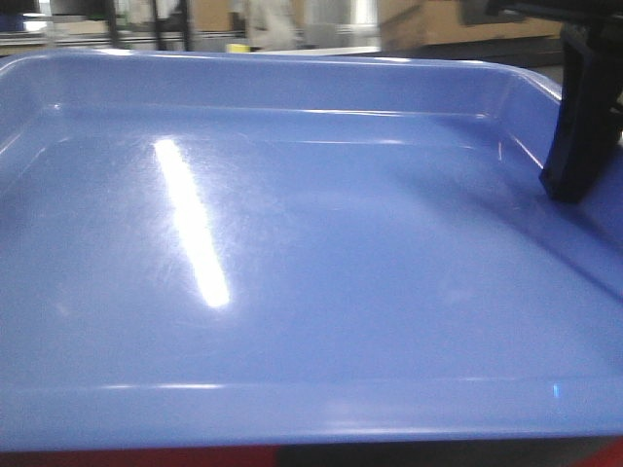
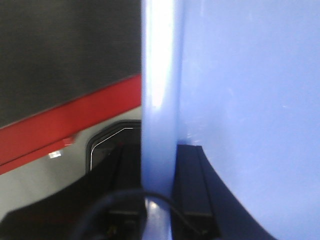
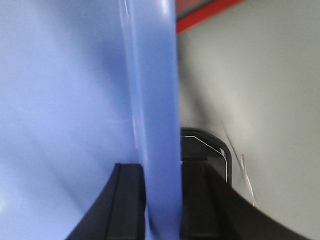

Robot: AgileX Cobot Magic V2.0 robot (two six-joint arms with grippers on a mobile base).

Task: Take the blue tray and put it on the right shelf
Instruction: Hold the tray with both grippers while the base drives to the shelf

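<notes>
- Front view: the blue tray point(image 1: 311, 292) fills nearly the whole frame. It is glossy periwinkle plastic, wide and shallow, with low sloped walls, rounded corners and a flared rim. A long white streak of light lies across its smooth floor.
- At the tray's right wall, one black matte finger of the right pincer point(image 1: 574, 180) reaches down inside. Beyond the far rim the background is blurred; brown cardboard boxes point(image 1: 428, 19) can just be made out.
- Left wrist view: the tray's rim runs up the middle as a shiny, rounded band, with the tray's smooth blue surface to its right. The left pincer point(image 2: 159, 175) is clamped on this rim, one flat black finger on each side.
- Behind it are a dark, finely grained matte surface point(image 2: 65, 50), a red strip point(image 2: 75, 125) along its edge, and pale grey floor point(image 2: 35, 185).
- Right wrist view: the rim again stands upright, gripped tight between the right pincer's two black fingers. Blue plastic lies to the left and grey floor to the right.
- The tray is held by opposite rims, one pincer on each.
</notes>
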